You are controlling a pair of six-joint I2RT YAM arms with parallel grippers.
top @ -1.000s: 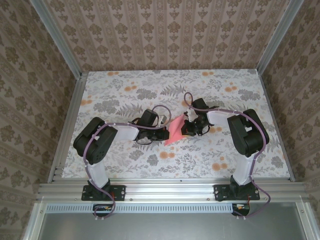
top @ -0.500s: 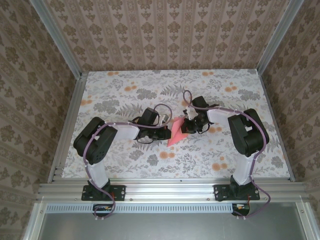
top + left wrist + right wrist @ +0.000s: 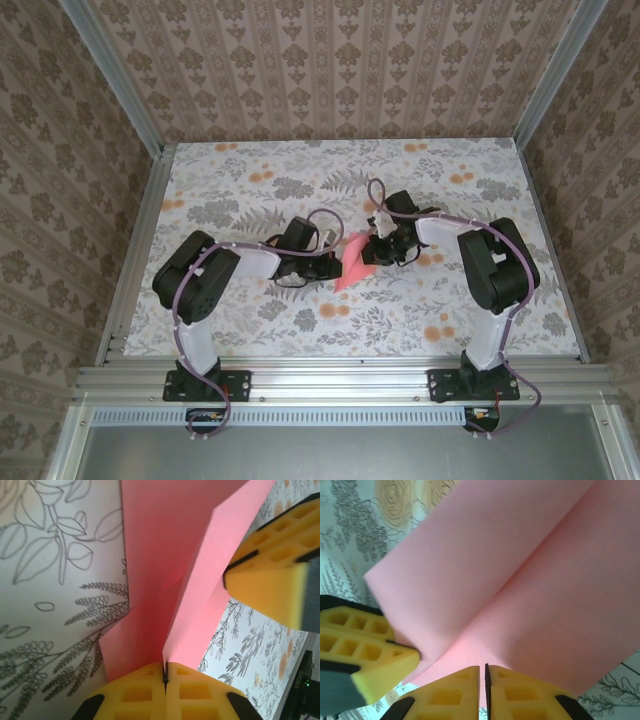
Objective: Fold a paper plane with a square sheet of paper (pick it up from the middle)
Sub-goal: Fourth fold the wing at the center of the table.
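The salmon-pink square sheet of paper (image 3: 349, 267) sits partly folded at the table's middle, between both grippers. My left gripper (image 3: 331, 262) is shut on a raised fold of the paper (image 3: 170, 570), whose edge runs down into the closed jaws (image 3: 165, 672). My right gripper (image 3: 373, 250) meets the sheet from the other side. Its jaws (image 3: 484, 672) stand a thin slit apart, and the pink paper (image 3: 520, 580) shows face-on beyond them. One right finger (image 3: 265, 585) touches the fold's edge. No finished paper plane is in view.
The table (image 3: 240, 190) carries a grey leaf and orange flower print. Metal rails (image 3: 140, 250) and patterned walls close it in on three sides. Both arms reach inward, elbows out toward the left and right sides.
The right gripper has shifted slightly back and left with the paper's right side, and its jaws have parted a little. The left gripper stays shut on the fold.
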